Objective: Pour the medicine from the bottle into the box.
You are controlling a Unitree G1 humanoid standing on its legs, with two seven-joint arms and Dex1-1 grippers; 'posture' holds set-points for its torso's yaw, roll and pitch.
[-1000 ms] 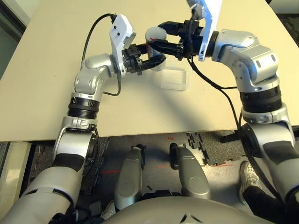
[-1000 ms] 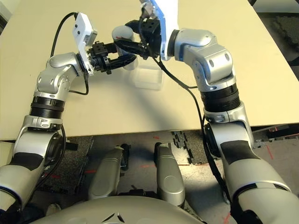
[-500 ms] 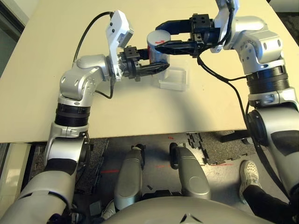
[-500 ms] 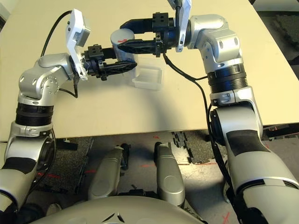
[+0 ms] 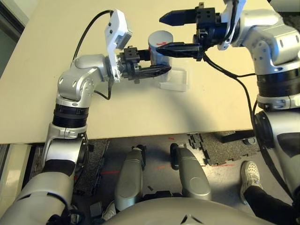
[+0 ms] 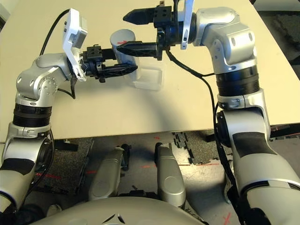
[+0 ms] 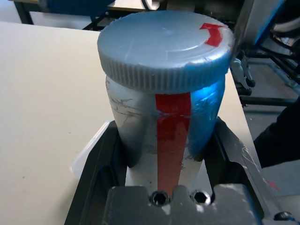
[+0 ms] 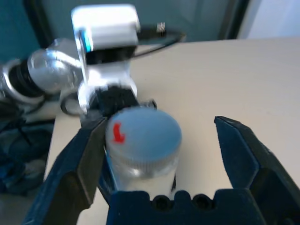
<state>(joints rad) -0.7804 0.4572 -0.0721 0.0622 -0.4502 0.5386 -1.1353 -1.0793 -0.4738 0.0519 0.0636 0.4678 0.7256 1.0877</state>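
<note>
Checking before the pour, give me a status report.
Left hand shut on the bottle, upright, cap on. Right hand open around the cap. Box beside the bottle.

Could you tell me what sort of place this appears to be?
Probably a robotics lab: a plain beige table, black foam floor mats marked with red tape, and a small silver-grey capped bottle beside a clear plastic box.

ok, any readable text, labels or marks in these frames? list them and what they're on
No legible words, brands or numbers anywhere.
Cap: a red arrow-like mark near its rim, a sign and not text.
Bottle: a red-and-white label with a plain red stripe, no lettering to read; it is held in the left claw.
</note>
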